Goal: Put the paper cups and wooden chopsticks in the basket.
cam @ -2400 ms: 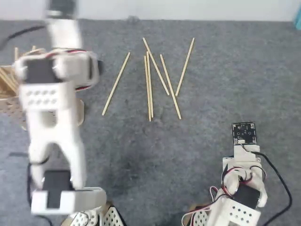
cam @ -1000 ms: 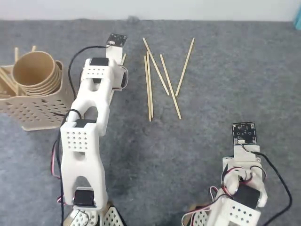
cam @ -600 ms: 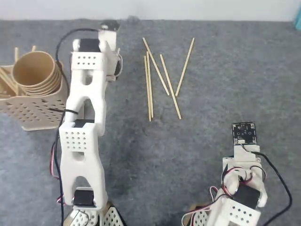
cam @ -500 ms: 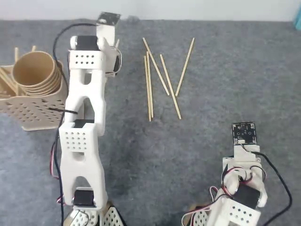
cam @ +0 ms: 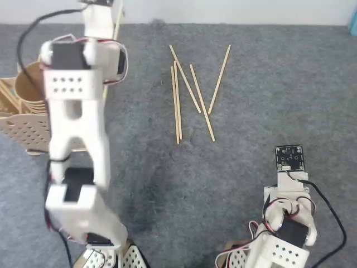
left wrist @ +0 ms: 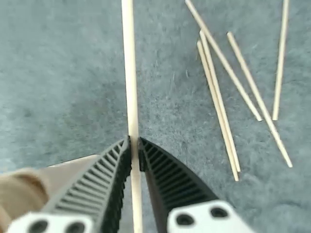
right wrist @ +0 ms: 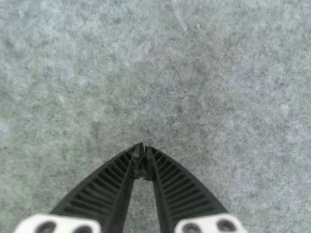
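Pinching one chopstick (left wrist: 128, 58), left gripper (left wrist: 134, 141) closed on it, its length jutting past the tips, right gripper (right wrist: 142, 150) closed.

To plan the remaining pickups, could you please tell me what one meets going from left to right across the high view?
A basket with paper cups → left arm holding a chopstick → five loose chopsticks → right arm.

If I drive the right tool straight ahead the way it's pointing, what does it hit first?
The grey carpet, most likely. The right tool, shut, points at a bare patch of it, and nothing else lies in that line in its wrist view. Depth is unclear.
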